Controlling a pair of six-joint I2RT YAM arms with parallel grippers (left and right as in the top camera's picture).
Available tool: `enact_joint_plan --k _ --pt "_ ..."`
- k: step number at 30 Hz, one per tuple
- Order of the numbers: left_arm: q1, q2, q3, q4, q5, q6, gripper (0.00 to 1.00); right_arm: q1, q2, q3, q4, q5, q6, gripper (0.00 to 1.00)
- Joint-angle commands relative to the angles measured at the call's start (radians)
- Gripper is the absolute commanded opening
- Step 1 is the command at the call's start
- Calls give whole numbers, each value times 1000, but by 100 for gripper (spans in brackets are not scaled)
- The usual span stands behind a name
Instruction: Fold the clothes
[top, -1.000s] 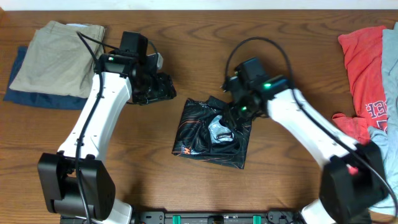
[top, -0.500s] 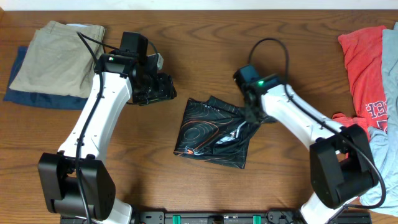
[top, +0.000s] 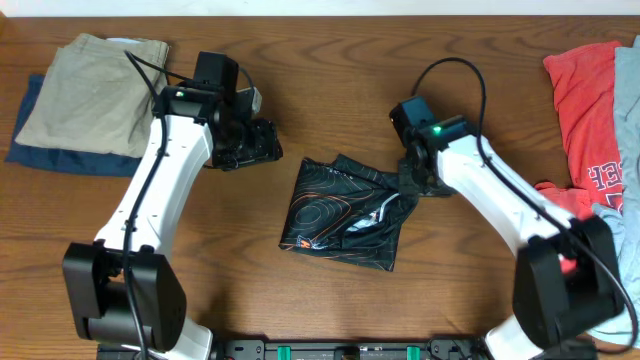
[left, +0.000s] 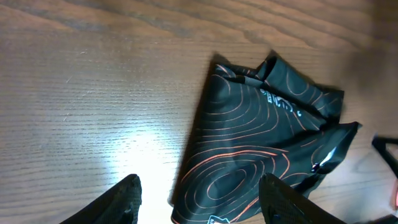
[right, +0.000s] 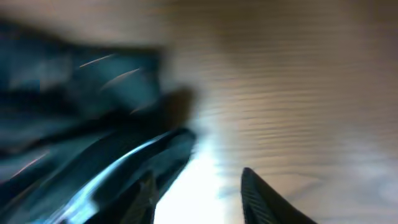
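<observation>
At the far left of the worktop (top: 240, 270), a folded khaki garment (top: 95, 90) is stacked on a navy garment (top: 25, 152); both are matte woven cloth.

The left gripper (top: 268, 148) is held over bare wood just left of the clothes, with the jaws well apart and nothing between them.

The clothes (top: 345, 208), a black jersey, are bundled into a rough, skewed rectangle at mid-worktop. The fabric is thin and glossy and is printed with fine orange-red contour lines. Its right side is creased and ridged, and light glints off the folds. The jersey is judged to be light, limp and slippery, so folds are expected to slide open unless pressed flat. A grasp is best taken at a corner or hem, pinching a single layer; the smooth left panel offers little to pinch.

The right gripper (top: 413, 183) is positioned at the upper right corner of the jersey. The right wrist view is blurred, but the jaws are seen apart with lit wood between them, and no held cloth can be made out.

Red garments (top: 585, 100), soft cotton-like cloth, are heaped at the right edge
</observation>
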Motion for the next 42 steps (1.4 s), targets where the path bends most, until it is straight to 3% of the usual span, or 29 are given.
enact_joint_plan --k 1,7,17,25,27,30,35,38,40,42 --pt "0 24 -17 -3 -16 10 62 62 -39 1 -1 -255 -160 52" --pt "1 34 -24 -1 -16 10 63 168 -17 -13 -6 -316 -159 56" --pt "1 34 -23 -1 -19 10 63 292 -17 -128 123 -226 -190 61" --pt "1 34 -23 0 -19 10 63 322 -17 -222 269 -200 -192 53" --pt "1 34 -24 0 -19 10 63 322 -17 -222 265 -180 -192 42" --pt "1 34 -24 0 -19 10 63 322 -17 -222 241 -159 -192 1" --pt "1 34 -24 -1 -19 10 63 321 -17 -222 108 -42 -94 1" --pt "1 34 -24 0 -19 10 63 309 -17 -222 -52 151 166 2" --pt "1 34 -24 0 -19 10 63 297 -18 -222 -135 217 304 17" --pt "1 34 -23 0 -19 10 63 292 -18 -222 -153 224 324 30"
